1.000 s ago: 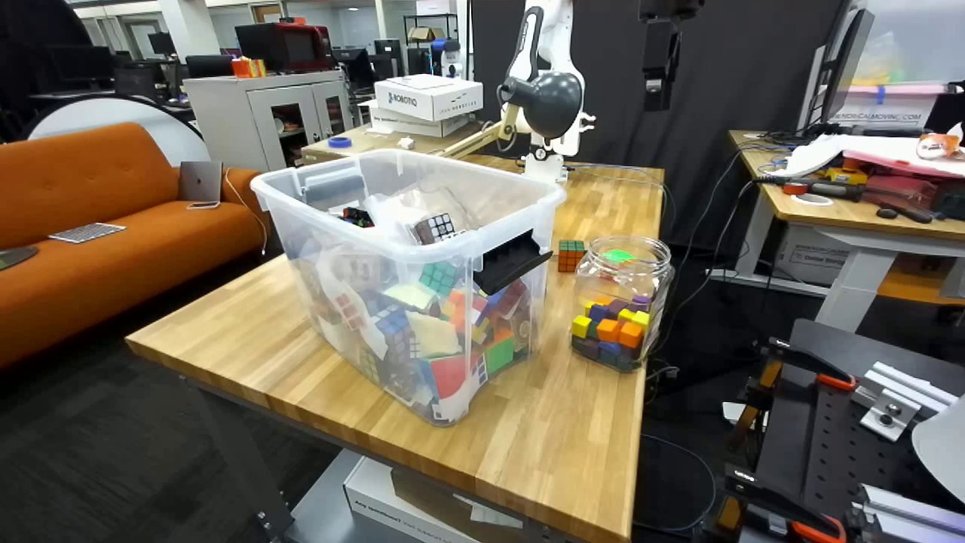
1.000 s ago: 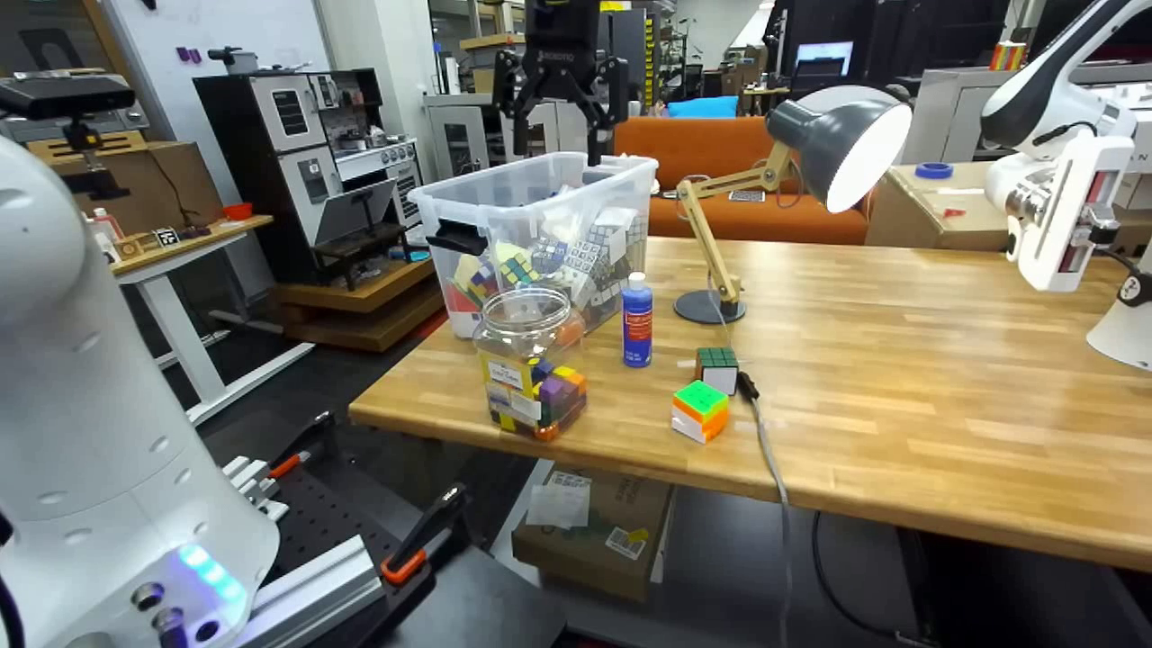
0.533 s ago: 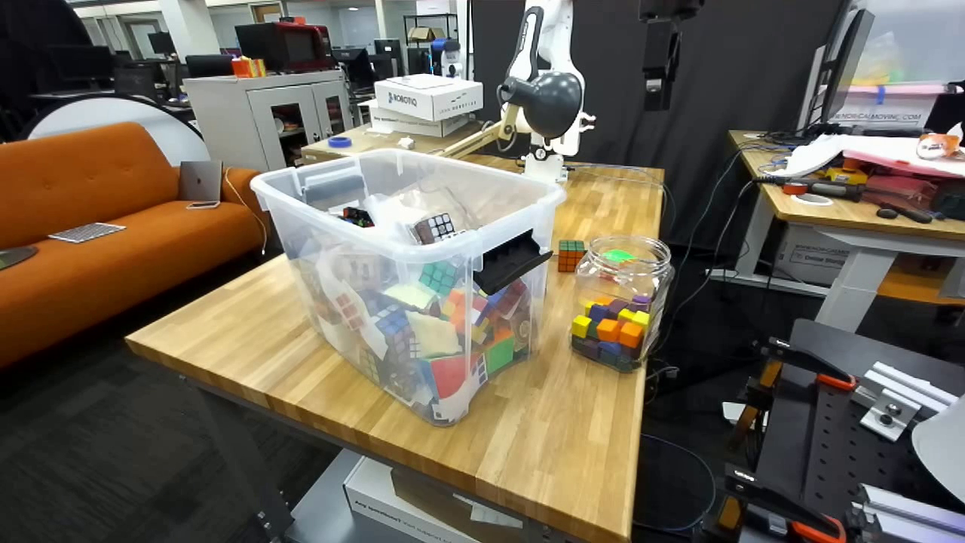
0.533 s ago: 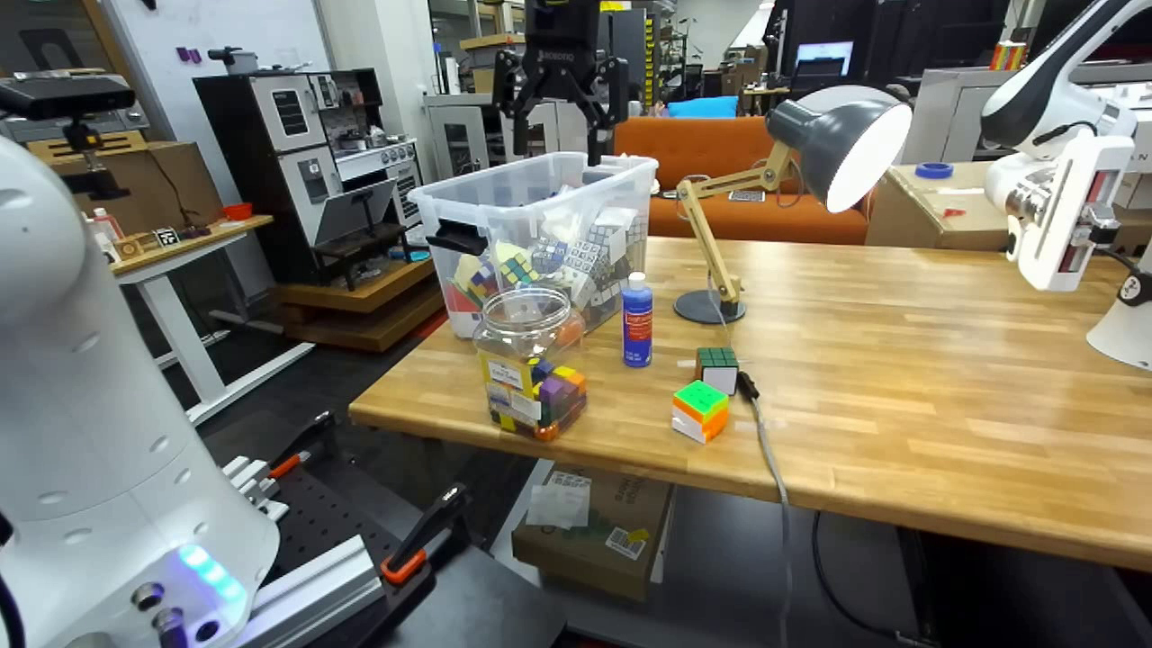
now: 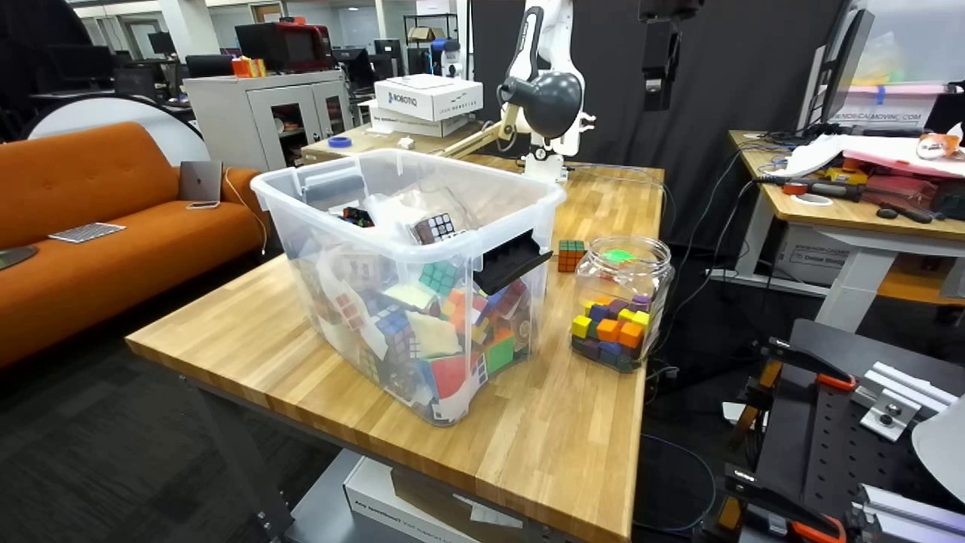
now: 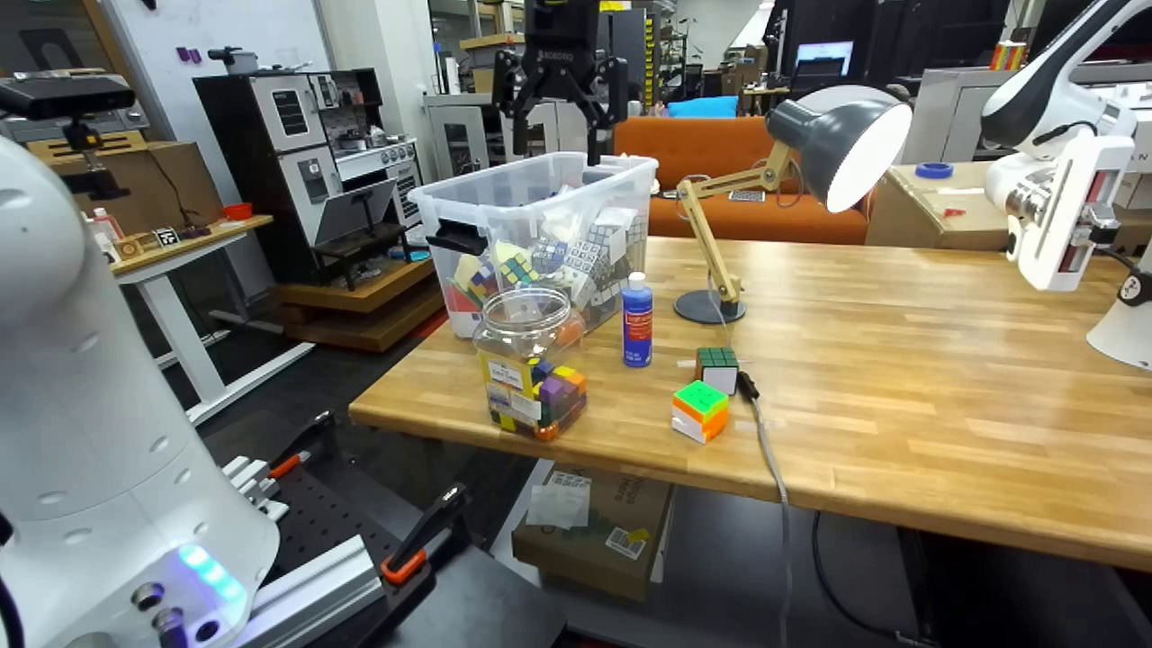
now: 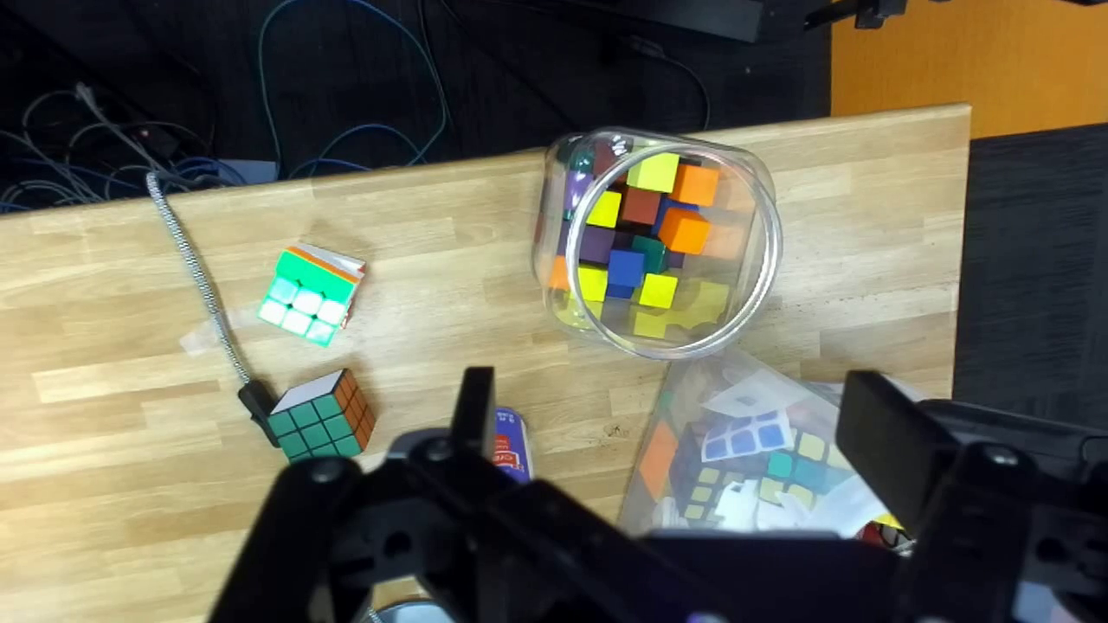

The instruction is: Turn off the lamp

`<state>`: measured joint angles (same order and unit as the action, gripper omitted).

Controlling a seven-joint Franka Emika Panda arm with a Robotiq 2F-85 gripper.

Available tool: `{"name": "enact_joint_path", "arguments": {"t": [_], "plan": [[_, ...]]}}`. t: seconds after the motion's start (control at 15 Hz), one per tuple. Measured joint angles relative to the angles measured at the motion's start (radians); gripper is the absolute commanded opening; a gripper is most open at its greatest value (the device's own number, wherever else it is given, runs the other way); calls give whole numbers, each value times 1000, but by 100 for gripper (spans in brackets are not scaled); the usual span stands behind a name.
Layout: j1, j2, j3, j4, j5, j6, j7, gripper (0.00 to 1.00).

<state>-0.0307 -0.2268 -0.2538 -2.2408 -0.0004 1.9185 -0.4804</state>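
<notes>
A clear bin (image 5: 497, 192) stands on the near end of the wooden table (image 5: 565, 422), puzzle cubes (image 5: 435, 228) showing through its walls. Just to its right is an open jar (image 5: 641, 286) of coloured blocks (image 5: 611, 332), two cubes farther back. The lamp (image 5: 554, 104) shows its dark dome head past the bin — its base is hidden from here. The gripper (image 5: 658, 90) hangs edge-on, right of the lamp. Off left, an orange sofa (image 5: 75, 173) — a laptop (image 5: 200, 182) on it.

Near left, the arm (image 6: 90, 405): smooth, white and rounded, dotted with shallow oval dimples (image 6: 85, 343); at its base (image 6: 117, 540), a pale-blue light strip (image 6: 212, 572) beside round metal fittings (image 6: 148, 596). Hand (image 6: 558, 149): black, two-fingered, with jointed linkages (image 6: 618, 88), pale ROBOTIQ lettering (image 6: 555, 56) and grey screw heads (image 7: 439, 449).
</notes>
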Motion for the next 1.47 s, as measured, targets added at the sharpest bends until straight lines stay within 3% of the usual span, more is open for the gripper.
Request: {"name": "enact_joint_path", "arguments": {"t": [0.67, 1.47], "plan": [[-91, 29, -9, 59, -2, 31, 91, 100], [-93, 109, -1, 91, 39, 52, 99, 100]]}}
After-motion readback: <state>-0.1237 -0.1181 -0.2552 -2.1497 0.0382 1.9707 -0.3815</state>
